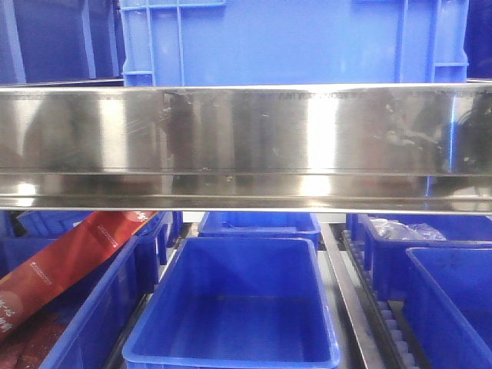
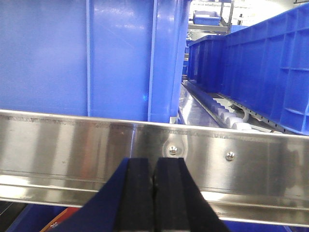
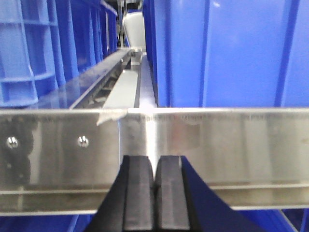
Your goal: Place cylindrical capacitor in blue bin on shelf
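The orange cylindrical capacitor is not in any view. The shelf's shiny steel front beam (image 1: 246, 146) spans the front view, with an empty blue bin (image 1: 238, 307) below it and a large blue bin (image 1: 292, 38) on the tier above. My left gripper (image 2: 154, 166) is shut and empty, just in front of the beam (image 2: 72, 154), with a blue bin wall (image 2: 72, 58) behind it. My right gripper (image 3: 154, 164) is shut and empty, also close to the beam (image 3: 231, 145). Neither gripper shows in the front view.
A red package (image 1: 69, 261) lies in the lower left bin. A bin with clear plastic bags (image 1: 407, 231) stands lower right. Roller tracks (image 1: 384, 323) run between the lower bins. More blue bins (image 2: 260, 72) and a roller rail (image 3: 120, 82) line the upper tier.
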Robot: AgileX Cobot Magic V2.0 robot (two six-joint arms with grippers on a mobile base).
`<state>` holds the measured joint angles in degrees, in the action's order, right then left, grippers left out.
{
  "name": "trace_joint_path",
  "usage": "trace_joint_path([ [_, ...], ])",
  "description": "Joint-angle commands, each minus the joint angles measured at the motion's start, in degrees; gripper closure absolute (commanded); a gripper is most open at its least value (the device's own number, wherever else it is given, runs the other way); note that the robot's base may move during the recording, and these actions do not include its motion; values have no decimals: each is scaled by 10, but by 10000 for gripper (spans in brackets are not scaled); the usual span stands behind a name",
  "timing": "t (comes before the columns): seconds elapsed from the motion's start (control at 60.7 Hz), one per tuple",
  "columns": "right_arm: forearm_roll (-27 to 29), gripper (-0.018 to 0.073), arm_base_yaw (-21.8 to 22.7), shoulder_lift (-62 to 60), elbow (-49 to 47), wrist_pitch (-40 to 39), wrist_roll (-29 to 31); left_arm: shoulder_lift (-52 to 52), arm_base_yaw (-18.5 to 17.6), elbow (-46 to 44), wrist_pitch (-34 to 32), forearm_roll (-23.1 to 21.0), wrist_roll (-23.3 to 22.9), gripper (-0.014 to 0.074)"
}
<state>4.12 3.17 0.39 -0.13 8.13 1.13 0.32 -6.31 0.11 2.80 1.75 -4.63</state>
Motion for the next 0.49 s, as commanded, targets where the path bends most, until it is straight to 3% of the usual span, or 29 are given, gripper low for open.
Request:
trace_joint_path([
  [0.0,-7,661,2,-4,1,-17,-1,-3,-3,-1,-11,-2,0,708],
  [0.478,-7,661,2,-4,1,-17,-1,-3,-3,-1,-11,-2,0,708],
])
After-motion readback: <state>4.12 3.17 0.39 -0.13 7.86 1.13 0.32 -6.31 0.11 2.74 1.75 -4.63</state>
